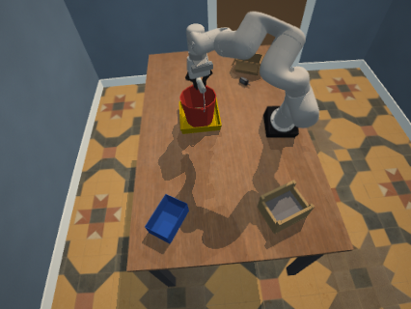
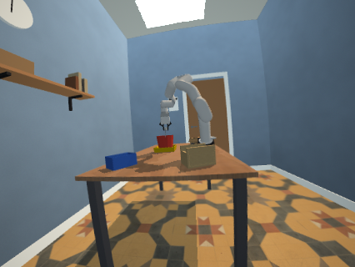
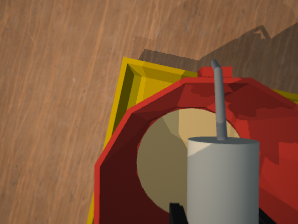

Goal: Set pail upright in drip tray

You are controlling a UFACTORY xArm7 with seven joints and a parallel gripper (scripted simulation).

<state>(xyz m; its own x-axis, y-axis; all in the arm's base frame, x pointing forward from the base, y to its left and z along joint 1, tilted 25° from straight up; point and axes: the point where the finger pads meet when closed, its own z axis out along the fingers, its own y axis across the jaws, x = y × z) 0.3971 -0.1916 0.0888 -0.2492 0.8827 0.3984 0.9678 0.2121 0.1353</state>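
The red pail (image 1: pixel 197 108) (image 2: pixel 165 141) (image 3: pixel 150 130) hangs upright by its grey wire handle (image 3: pixel 219 102), with its base down inside the yellow drip tray (image 1: pixel 187 126) (image 2: pixel 164 149) (image 3: pixel 131 80). I cannot tell whether the base touches the tray's floor. My gripper (image 1: pixel 201 87) (image 2: pixel 165 125) is straight above the pail and shut on the handle's grey grip (image 3: pixel 223 175). The fingertips are partly hidden in the wrist view.
A blue bin (image 1: pixel 167 217) (image 2: pixel 121 160) lies at the table's near left. An open wooden box (image 1: pixel 286 205) (image 2: pixel 198 155) stands at the near right. A small crate (image 1: pixel 247 65) and a small dark object (image 1: pixel 243 81) sit at the far edge. The arm's base (image 1: pixel 280 126) stands to the tray's right.
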